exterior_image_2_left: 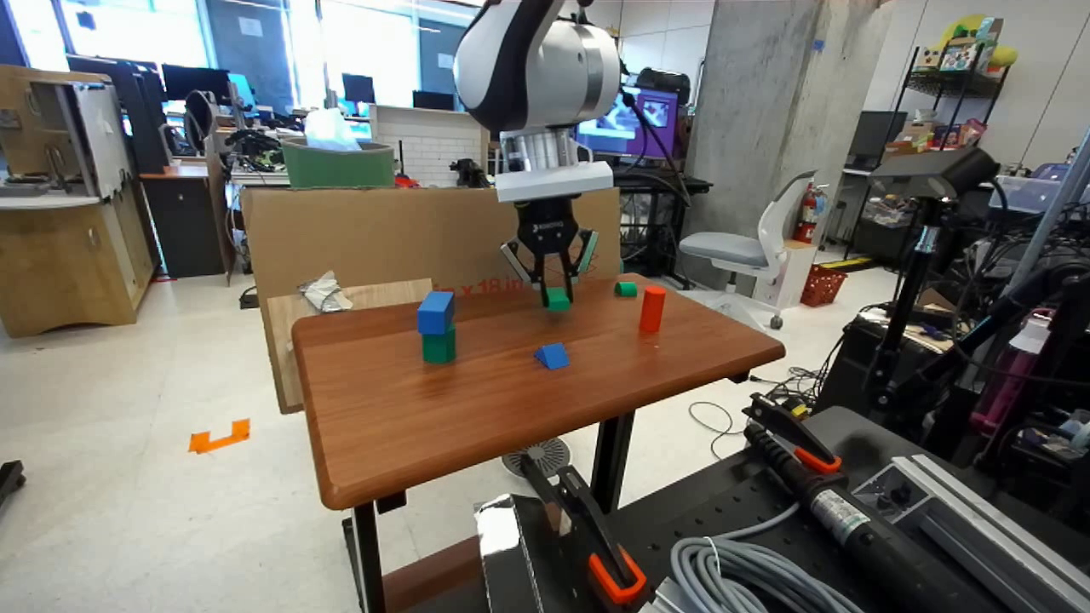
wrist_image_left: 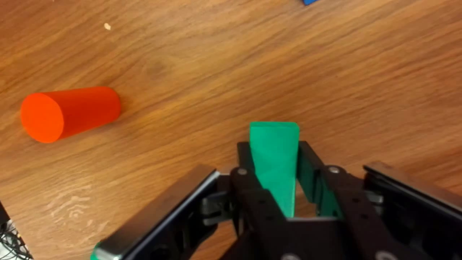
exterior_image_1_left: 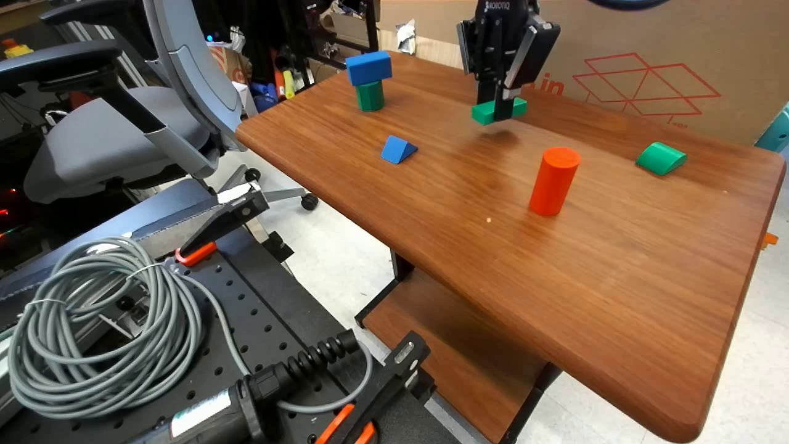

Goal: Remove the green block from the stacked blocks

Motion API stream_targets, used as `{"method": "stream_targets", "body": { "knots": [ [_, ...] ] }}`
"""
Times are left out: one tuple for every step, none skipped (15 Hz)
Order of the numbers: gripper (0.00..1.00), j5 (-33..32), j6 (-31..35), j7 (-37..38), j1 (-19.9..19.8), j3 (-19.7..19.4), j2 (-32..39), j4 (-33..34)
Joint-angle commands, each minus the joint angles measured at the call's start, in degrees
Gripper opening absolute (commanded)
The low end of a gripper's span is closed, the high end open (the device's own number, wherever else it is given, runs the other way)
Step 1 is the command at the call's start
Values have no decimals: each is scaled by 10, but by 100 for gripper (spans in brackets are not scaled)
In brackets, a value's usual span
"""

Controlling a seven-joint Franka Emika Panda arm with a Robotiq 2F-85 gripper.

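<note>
A blue cuboid (exterior_image_1_left: pixel 368 69) lies on a green faceted block (exterior_image_1_left: pixel 370 97). In both exterior views, an orange-red cylinder (exterior_image_1_left: pixel 554 183) stands right of them

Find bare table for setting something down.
Bare table lies between the red cylinder and front-right corner, and between the stacked blocks and front-left corner. Tighter: around the end effector, near the blue wedge and green half-cylinder.
</note>
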Motion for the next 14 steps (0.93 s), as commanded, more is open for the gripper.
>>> {"method": "stream_targets", "body": {
  "knots": [
    [8, 24, -31, -11, -4, -2, 33, 48],
    [8, 28, -33, -12, -5, -3, 38, 53],
    [8, 28, -33, -11, -3, -4, 42, 57],
    [8, 27, -34, -9, -2, -5, 45, 61],
    [8, 27, -34, -8, 0, -7, 48, 64],
    [8, 28, -35, -7, 0, -8, 50, 68],
    [8, 28, -36, -4, 1, -9, 51, 71],
    [58, 28, -36, -1, 2, -10, 51, 70],
    [60, 25, -34, -2, 4, -11, 49, 68],
    [66, 25, -26, -1, 5, -11, 40, 59],
    [74, 28, -19, -2, 5, -9, 29, 47],
    [81, 28, -14, -7, 5, -6, 18, 38],
    [88, 28, -6, -5, 6, -6, 5, 25],
    [96, 26, 7, -7, 10, -4, -25, -3]
  ]
}}
